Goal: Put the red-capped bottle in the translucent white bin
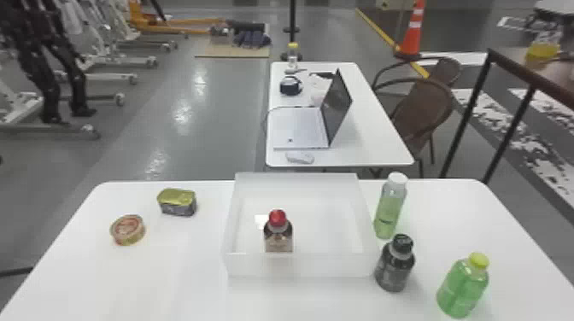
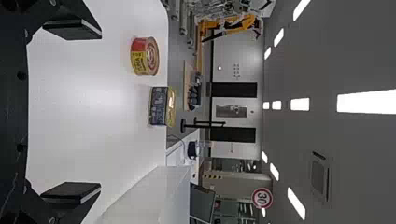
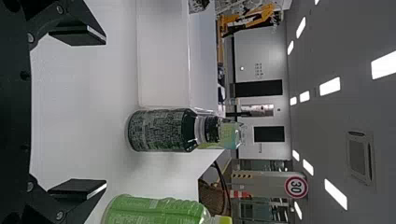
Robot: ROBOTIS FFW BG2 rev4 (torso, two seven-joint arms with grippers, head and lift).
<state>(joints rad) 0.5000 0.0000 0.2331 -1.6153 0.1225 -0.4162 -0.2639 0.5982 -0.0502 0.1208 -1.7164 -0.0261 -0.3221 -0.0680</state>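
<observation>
The left pincer has its fingers apart, nothing between them, and the right pincer is just the same, wide and empty. Out ahead of both, clear of either grip, here's the red-capped bottle, upright inside the bin, close to its near wall. Counting up: one bin, one bottle in it, three more on the worktop, namely white-capped, black and green, plus two cans, one round, one boxy. That bin wall veils the red-capped bottle's base, its label's too blurred to read, and the right wrist view's edge cuts off the green one.
</observation>
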